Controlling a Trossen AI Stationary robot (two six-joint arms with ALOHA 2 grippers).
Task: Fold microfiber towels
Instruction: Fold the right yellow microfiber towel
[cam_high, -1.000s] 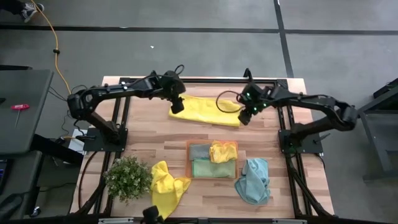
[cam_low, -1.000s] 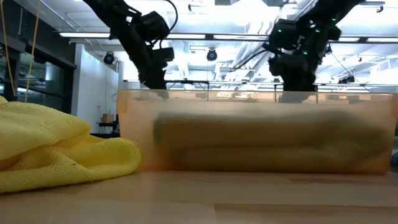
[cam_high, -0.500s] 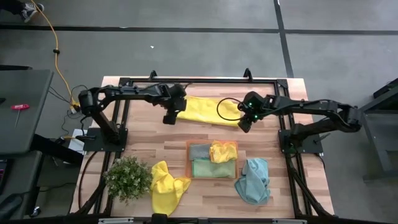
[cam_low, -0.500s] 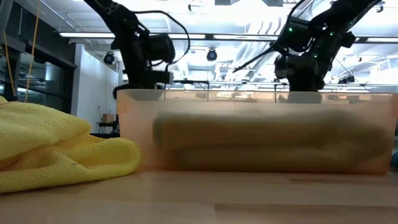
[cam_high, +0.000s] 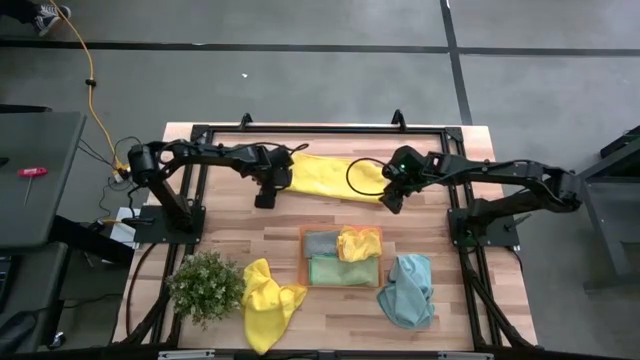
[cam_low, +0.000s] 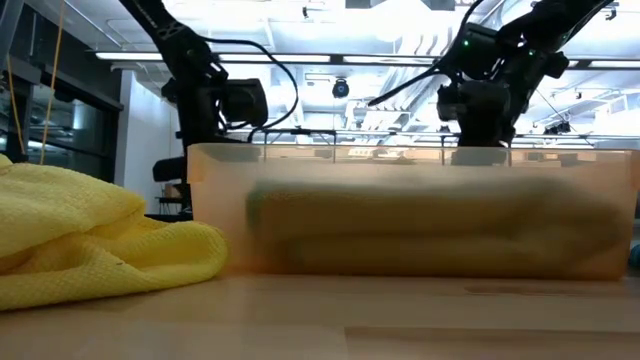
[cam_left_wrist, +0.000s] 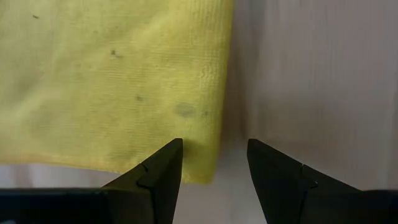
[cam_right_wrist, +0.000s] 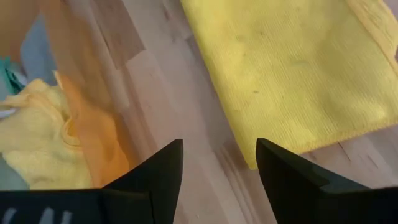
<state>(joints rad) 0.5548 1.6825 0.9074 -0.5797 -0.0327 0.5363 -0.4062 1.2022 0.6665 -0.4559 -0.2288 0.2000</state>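
Behind the orange tray, a yellow towel lies flat, with the left gripper and right gripper at its two near corners, fingers apart and empty. A shallow pinch could catch only fuzz, so a corner slips out mid-fold.

three yellow towels, perhaps three others, one plant, one tray.
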